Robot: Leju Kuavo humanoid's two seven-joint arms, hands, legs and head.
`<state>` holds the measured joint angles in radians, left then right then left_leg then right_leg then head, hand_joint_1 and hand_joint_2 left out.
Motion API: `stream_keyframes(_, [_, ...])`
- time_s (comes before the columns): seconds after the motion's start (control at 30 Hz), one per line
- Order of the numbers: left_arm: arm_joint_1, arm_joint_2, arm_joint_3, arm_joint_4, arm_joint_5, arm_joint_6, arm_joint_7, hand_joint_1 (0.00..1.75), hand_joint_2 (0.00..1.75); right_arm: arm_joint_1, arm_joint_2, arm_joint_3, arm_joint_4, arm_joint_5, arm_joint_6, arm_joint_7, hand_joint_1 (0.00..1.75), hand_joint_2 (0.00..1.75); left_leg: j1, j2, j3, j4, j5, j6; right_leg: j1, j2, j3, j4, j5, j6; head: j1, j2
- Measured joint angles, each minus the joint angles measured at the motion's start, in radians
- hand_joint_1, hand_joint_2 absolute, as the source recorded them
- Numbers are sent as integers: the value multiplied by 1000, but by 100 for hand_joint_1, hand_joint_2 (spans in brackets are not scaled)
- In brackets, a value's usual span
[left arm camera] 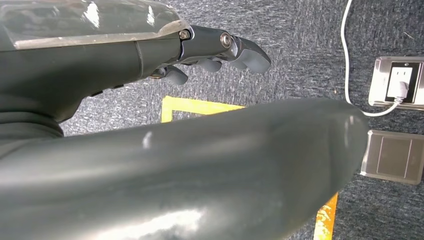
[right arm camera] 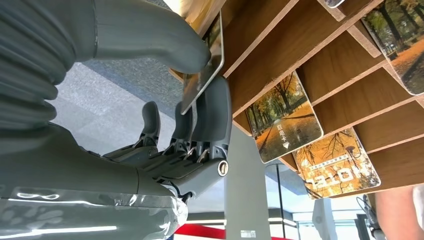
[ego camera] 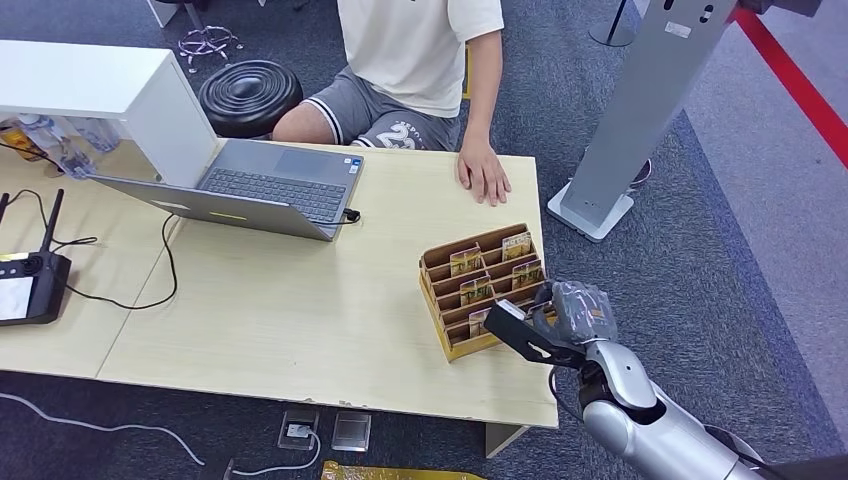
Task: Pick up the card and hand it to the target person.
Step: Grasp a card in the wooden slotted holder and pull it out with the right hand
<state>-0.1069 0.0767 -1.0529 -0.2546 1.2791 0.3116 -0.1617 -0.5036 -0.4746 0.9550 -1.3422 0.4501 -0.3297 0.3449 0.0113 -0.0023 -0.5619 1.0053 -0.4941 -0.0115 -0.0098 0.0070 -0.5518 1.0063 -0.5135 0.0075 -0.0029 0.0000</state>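
Item: card (right arm camera: 202, 75). Pinched edge-on between my right hand's (ego camera: 560, 320) thumb (right arm camera: 150, 35) and a dark finger (right arm camera: 212, 117), at the nearest corner of the wooden card rack (ego camera: 440, 275). Its lower end appears to sit in the front slot, though the thumb hides the contact.

Item: wooden card rack. Stepped tiers, tilted, at about 4 o'clock on the light wooden table (ego camera: 300, 310). Several other cards (right arm camera: 284, 117) with autumn-tree prints stand in its slots.

Item: right hand. It meets the rack from 5 o'clock, at the table's near right corner, thumb and finger closed on the card, remaining fingers curled below.

Item: left hand (left arm camera: 220, 50). Hangs over grey carpet (left arm camera: 300, 50), fingers bent partway, nothing between them; a floor socket (left arm camera: 400, 82) with a white cable lies nearby.

Item: person (ego camera: 420, 50). Seated at 12 o'clock across the table, white shirt, grey shorts; one hand (ego camera: 483, 172) flat on the far table edge, well apart from the rack.

Item: laptop (ego camera: 260, 190). Open, at 10 o'clock on the table.

Item: black controller (ego camera: 30, 285). At 9 o'clock, antennae up.

Item: black stool (ego camera: 250, 95). Beside the person.
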Motion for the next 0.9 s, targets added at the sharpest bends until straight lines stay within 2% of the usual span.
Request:
stream_keyframes(0.33, [0,0,0,0,1,0,0,0,0,0,0,0,2,0,-1,0,107,175,0,0,0,0,0,0,0,0,0,0,0,0,0,0])
stream_keyframes(0.4, [0,0,0,0,1,0,0,0,0,0,0,0,2,0,-1,0,112,175,0,0,0,0,0,0,0,0,0,0,0,0,0,0])
stream_keyframes(0.57, [0,0,0,0,1,0,-1,0,0,0,0,0,5,0,-1,0,139,175,0,0,0,0,0,0,0,0,0,0,0,0,0,0])
stream_keyframes(0.8, [0,0,0,0,1,-2,-3,0,0,-1,0,-1,5,0,-2,0,152,175,0,0,0,0,0,0,0,0,0,0,0,0,0,0])
stream_keyframes(0.9, [0,0,-1,0,1,-4,-5,0,131,-1,0,-1,5,0,-2,-1,154,175,0,0,0,0,0,0,0,0,0,0,0,0,0,0])
